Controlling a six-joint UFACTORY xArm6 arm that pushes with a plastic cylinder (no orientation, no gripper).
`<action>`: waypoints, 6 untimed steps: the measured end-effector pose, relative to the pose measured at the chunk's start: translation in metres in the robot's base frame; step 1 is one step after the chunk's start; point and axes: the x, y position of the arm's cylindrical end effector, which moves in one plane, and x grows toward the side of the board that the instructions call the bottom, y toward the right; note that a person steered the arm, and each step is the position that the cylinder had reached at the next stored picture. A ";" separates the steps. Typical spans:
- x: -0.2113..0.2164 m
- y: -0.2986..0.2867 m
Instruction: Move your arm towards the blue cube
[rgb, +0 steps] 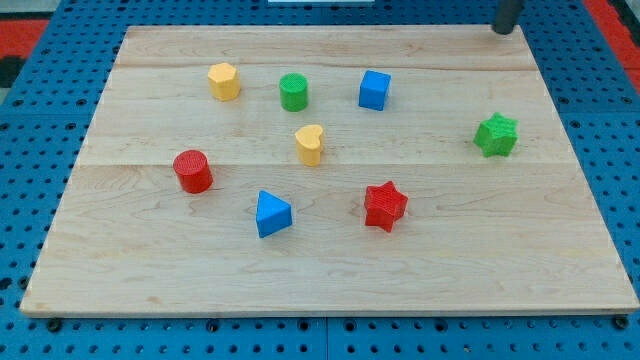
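Observation:
The blue cube (374, 89) sits near the view's top, a little right of centre, on the wooden board (330, 270). My tip (504, 30) shows at the view's top right, at the board's far edge, well to the right of and above the blue cube. Nothing lies between them.
A green cylinder (293, 92) and a yellow hexagonal block (224, 81) lie left of the cube. A yellow heart block (311, 144), red cylinder (192, 171), blue triangular block (271, 213), red star (385, 206) and green star (496, 135) are spread below. Blue pegboard surrounds the board.

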 end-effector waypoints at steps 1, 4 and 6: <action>0.055 -0.036; 0.112 -0.090; 0.080 -0.154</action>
